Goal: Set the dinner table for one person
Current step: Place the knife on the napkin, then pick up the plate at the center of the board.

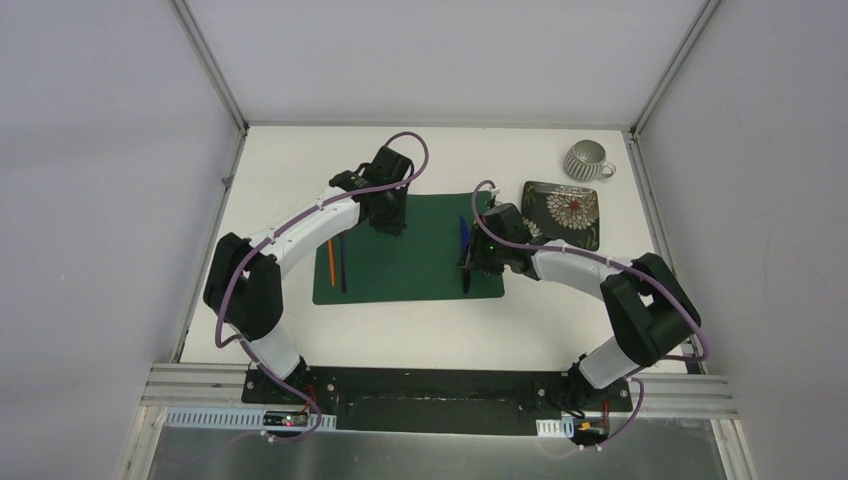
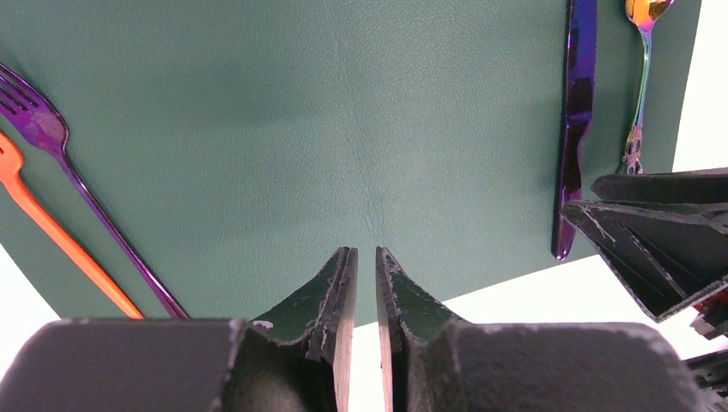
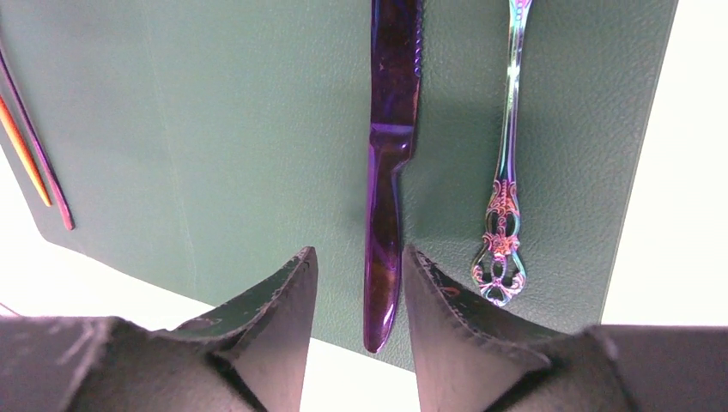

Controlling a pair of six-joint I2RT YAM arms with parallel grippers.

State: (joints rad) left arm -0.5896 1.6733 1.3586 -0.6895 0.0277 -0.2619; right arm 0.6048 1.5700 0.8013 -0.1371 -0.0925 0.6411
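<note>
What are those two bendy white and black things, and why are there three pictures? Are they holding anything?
They are two robot arms, bolted to the near edge of a white table. One picture looks down from above. The other two come from small cameras on each arm's wrist, so you see the dark jaws up close.

On the table lies a green placemat. On it are an orange fork and a purple fork on one side, a purple knife and a shiny spoon on the other. A flowered plate and a cup sit further right.

The left gripper is nearly closed, holding nothing. The right gripper has its jaws apart over the knife's handle, not gripping it.
</note>
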